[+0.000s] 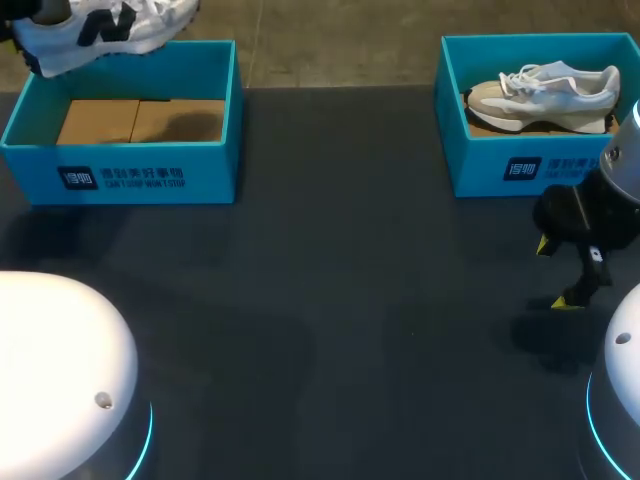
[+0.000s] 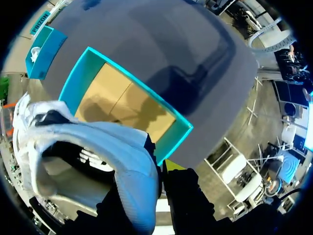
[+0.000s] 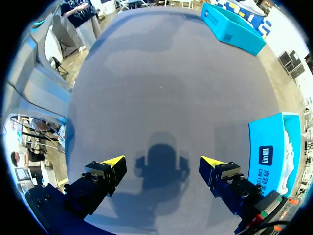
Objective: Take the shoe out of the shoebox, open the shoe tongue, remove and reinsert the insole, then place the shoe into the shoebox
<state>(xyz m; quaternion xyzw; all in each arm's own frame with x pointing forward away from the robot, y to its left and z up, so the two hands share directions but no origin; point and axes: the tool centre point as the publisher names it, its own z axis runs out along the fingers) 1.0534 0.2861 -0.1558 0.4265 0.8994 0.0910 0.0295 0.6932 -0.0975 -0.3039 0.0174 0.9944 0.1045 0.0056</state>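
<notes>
At the upper left of the head view, your left gripper has the white shoe clamped, it seems by the rim of its opening. One yellow tip shows beside the fabric and the other is hidden behind it. The shoe hangs above the far rim of the left shoebox, whose cardboard floor is bare. I judge it is held clear so it can go to the table for the tongue and insole work. At the upper right, a second shoe lies in the right shoebox. Just below, your right gripper hovers over bare table with its fingers spread wide and nothing in them, probably ready to help.
</notes>
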